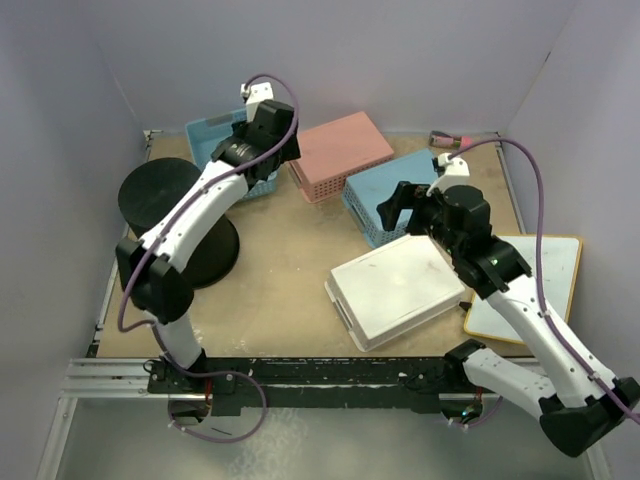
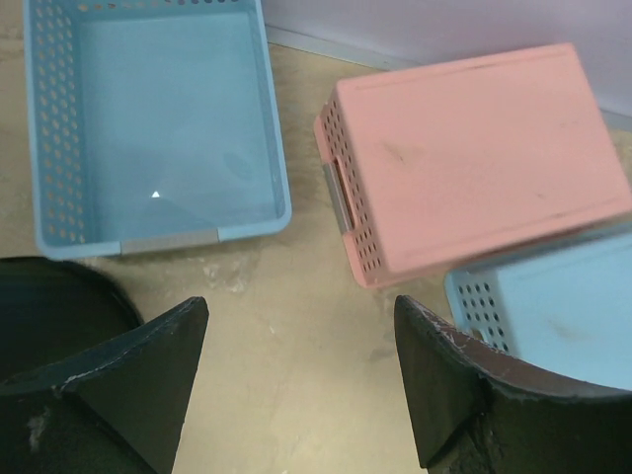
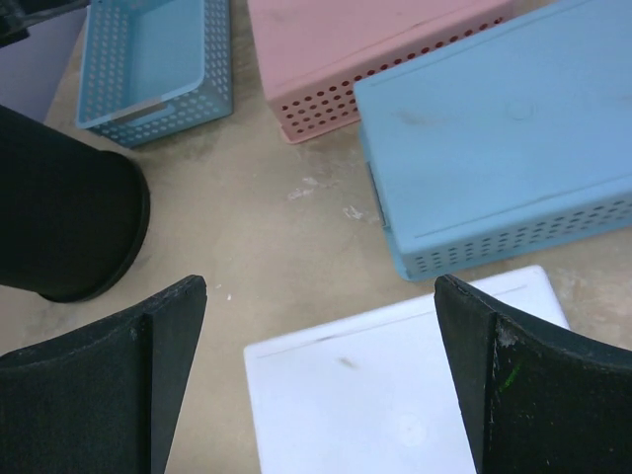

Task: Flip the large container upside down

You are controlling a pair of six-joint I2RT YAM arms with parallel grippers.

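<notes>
Far left: large container (image 1: 165, 190) stands on the table (image 1: 280, 270), flat closed base up and rim down per the right wrist view. Looks flipped already, imo. Left gripper (image 2: 299, 326) hovers over bare tabletop btw the open blue basket (image 2: 54, 148) and the pink basket (image 2: 474, 158), jaws wide apart, nothing held. Further right, right gripper (image 3: 321, 296) hangs above the white basket (image 3: 375, 395), jaws spread wide too, empty. Only the right one is well clear of the container.

Lab test cell: blank partition walls (image 1: 330, 50)
</notes>
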